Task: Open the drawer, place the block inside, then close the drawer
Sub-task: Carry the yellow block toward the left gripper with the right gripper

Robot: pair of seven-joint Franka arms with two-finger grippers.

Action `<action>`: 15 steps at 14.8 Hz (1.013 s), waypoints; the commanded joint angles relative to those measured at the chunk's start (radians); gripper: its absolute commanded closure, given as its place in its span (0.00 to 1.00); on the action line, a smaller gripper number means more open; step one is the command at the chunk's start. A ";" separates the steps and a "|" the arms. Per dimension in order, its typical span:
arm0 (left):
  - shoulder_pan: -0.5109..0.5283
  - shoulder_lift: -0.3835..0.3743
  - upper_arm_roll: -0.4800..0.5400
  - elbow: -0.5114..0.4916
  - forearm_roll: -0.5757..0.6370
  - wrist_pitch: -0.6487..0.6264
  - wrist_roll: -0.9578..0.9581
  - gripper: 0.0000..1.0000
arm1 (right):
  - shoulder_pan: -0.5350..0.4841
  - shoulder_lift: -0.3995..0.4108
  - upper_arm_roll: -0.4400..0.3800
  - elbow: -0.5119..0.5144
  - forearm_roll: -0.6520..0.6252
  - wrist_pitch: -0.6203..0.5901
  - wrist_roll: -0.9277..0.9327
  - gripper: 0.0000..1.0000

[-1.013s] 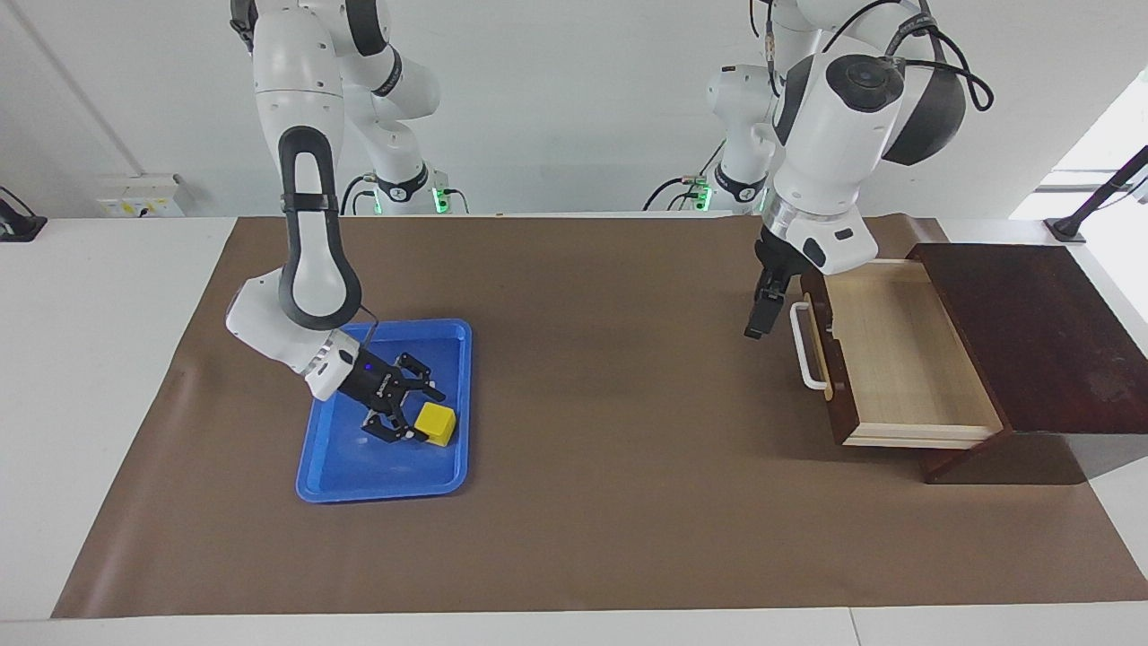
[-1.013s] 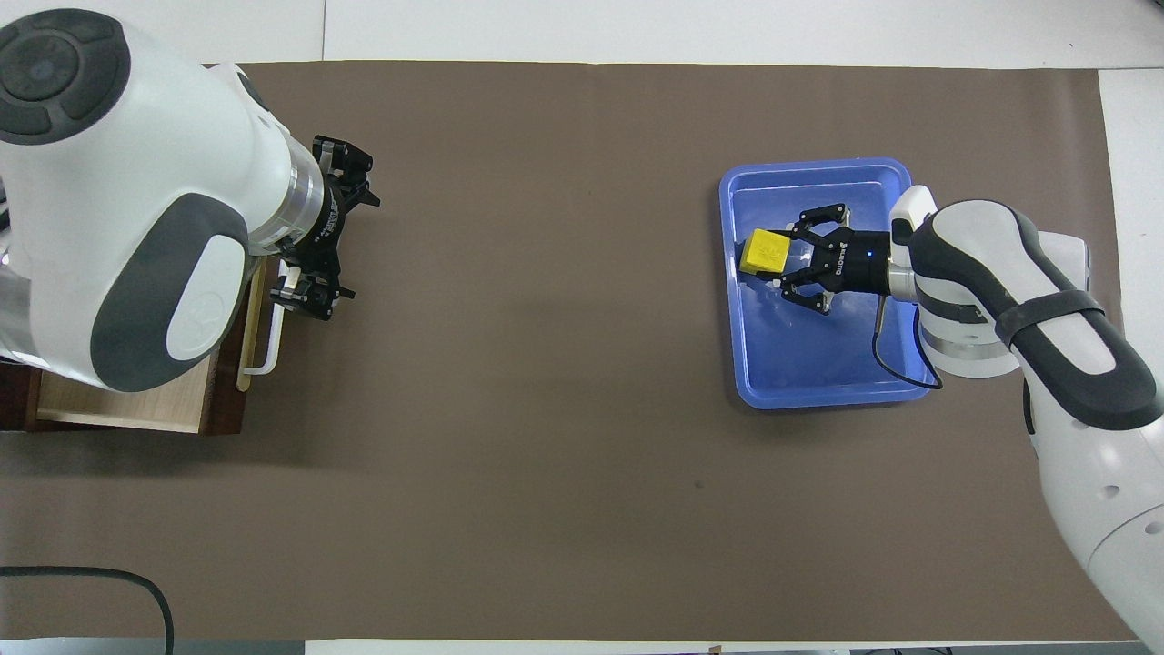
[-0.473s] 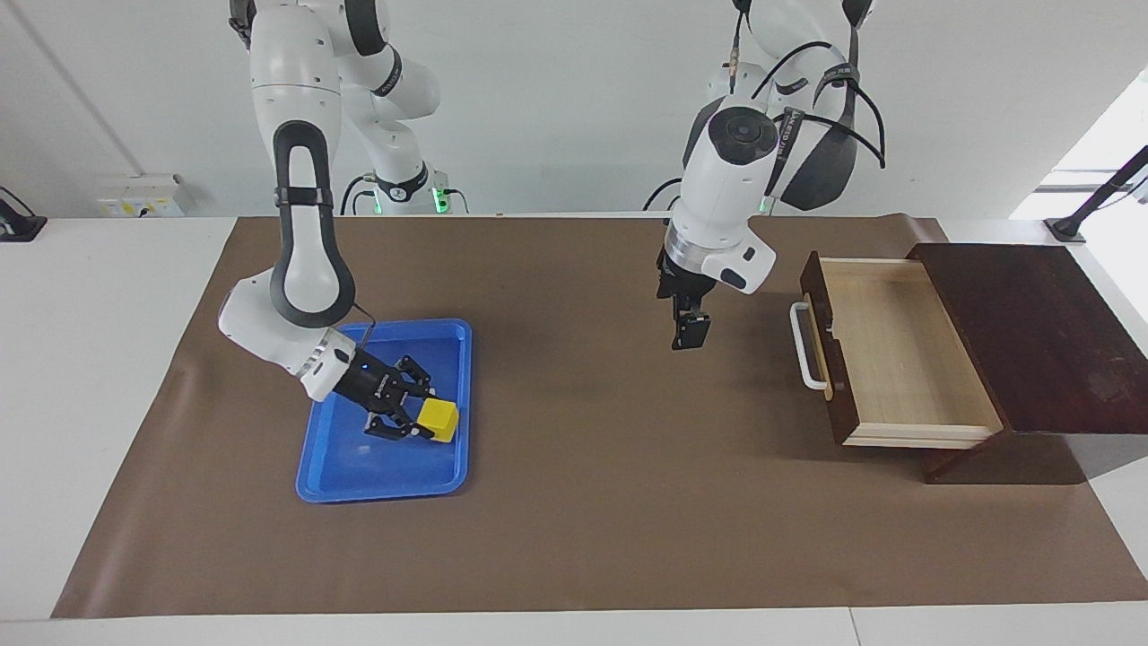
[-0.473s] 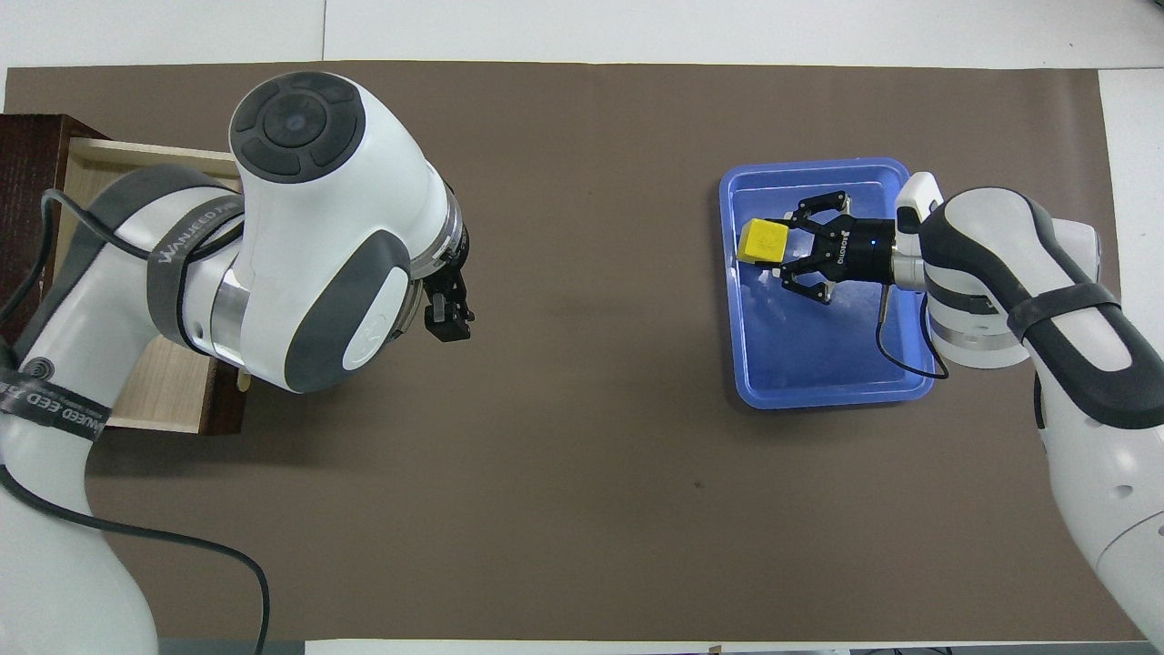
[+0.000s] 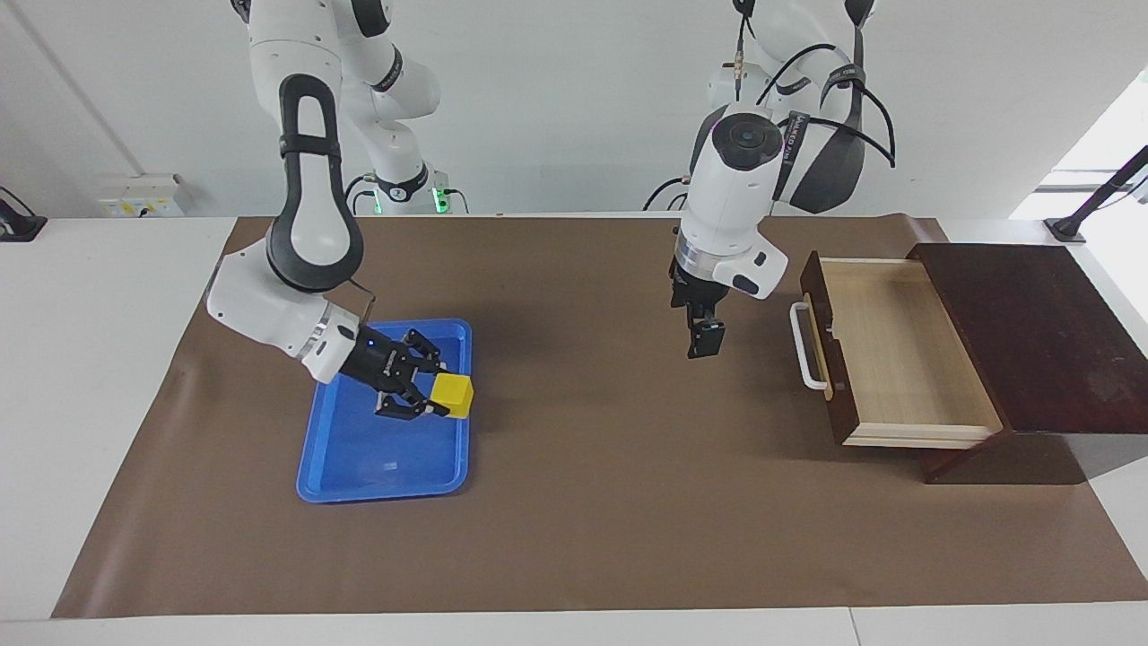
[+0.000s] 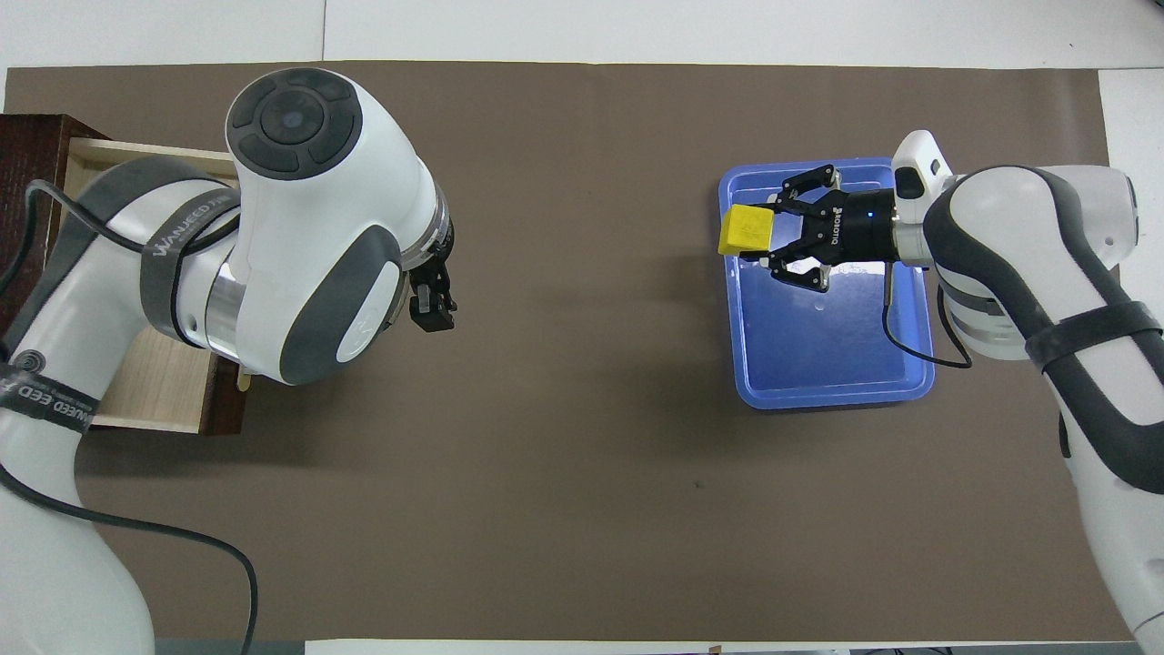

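Block gripped by right gripper; raised over blue tray edge

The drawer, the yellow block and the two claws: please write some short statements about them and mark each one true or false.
1. The drawer is pulled open. True.
2. The block lies inside the drawer. False: the right claw holds it above the blue tray.
3. The left claw grips the drawer handle. False: it hangs open over the brown mat, holding nothing.
4. The drawer has nothing in it. True.
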 commanded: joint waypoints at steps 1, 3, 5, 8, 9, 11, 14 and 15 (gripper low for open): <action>-0.004 0.027 0.011 0.004 -0.038 0.041 -0.046 0.00 | 0.074 -0.053 -0.002 -0.016 -0.033 0.006 0.143 1.00; -0.007 0.033 0.011 0.007 -0.037 0.041 -0.047 0.00 | 0.126 -0.053 -0.003 -0.016 -0.033 0.022 0.181 1.00; -0.032 0.083 0.011 0.062 -0.031 0.017 -0.056 0.00 | 0.184 -0.054 -0.003 -0.013 -0.033 0.055 0.204 1.00; -0.087 0.113 0.011 0.108 -0.001 -0.019 -0.088 0.00 | 0.253 -0.054 -0.003 -0.013 -0.033 0.117 0.224 1.00; -0.088 0.124 0.011 0.119 0.000 -0.016 -0.096 0.00 | 0.273 -0.054 -0.003 -0.013 -0.033 0.138 0.229 1.00; -0.116 0.179 0.011 0.181 0.005 -0.025 -0.096 0.00 | 0.316 -0.051 -0.002 -0.013 -0.033 0.186 0.238 1.00; -0.144 0.222 0.011 0.249 -0.001 -0.037 -0.096 0.00 | 0.349 -0.050 -0.002 -0.013 -0.033 0.226 0.247 1.00; -0.144 0.222 0.011 0.249 0.000 -0.025 -0.096 0.00 | 0.356 -0.048 -0.002 -0.013 -0.033 0.235 0.247 1.00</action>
